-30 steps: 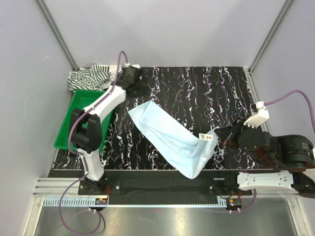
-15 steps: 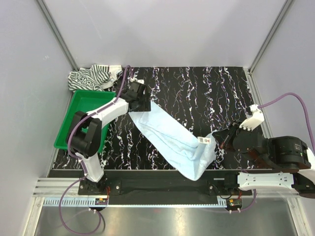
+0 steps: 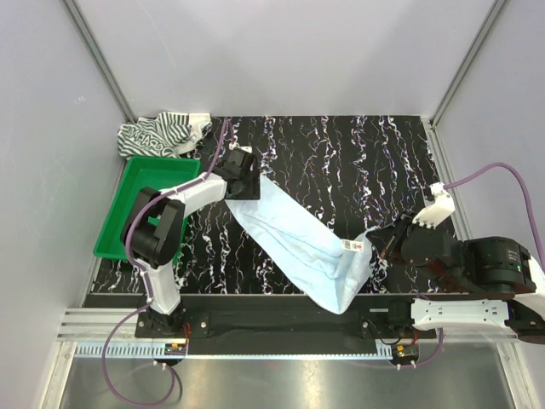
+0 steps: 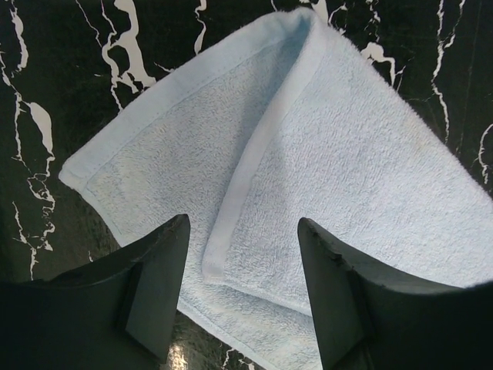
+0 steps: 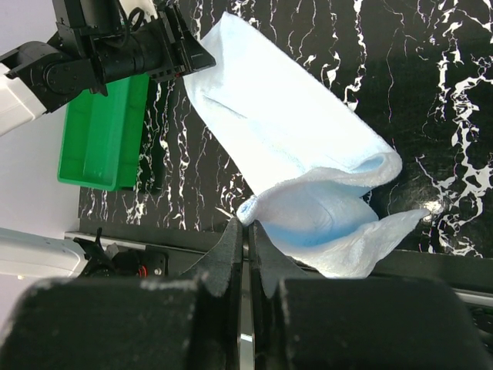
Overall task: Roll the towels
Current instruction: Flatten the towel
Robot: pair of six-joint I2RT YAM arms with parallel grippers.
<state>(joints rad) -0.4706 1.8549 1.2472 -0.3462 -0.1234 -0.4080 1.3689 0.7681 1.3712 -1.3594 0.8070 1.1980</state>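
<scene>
At the far left the striped towel lies bunched at the back corner, just behind the green tray — not rolled, so it waits its turn. My left gripper sits over the far-left corner of the light blue towel with its jaws apart. The wrist view shows one finger on either side of the folded hem, and nothing is pinched there yet. The towel stretches diagonally across the black marbled table toward the near right, where it is doubled over and its tagged corner is lifted off the surface. There my right gripper is clamped together on that edge (the wrist view shows the cloth puckering right at the fingertips). I judge the step in hand to be spreading the towel flat before any rolling. To do it well I want the left jaws low enough to catch both layers at the hem. Then I close firmly and draw away from the right arm with gentle tension — pull too hard and the thin pinch on the right could slip, leaving the fold in place.
</scene>
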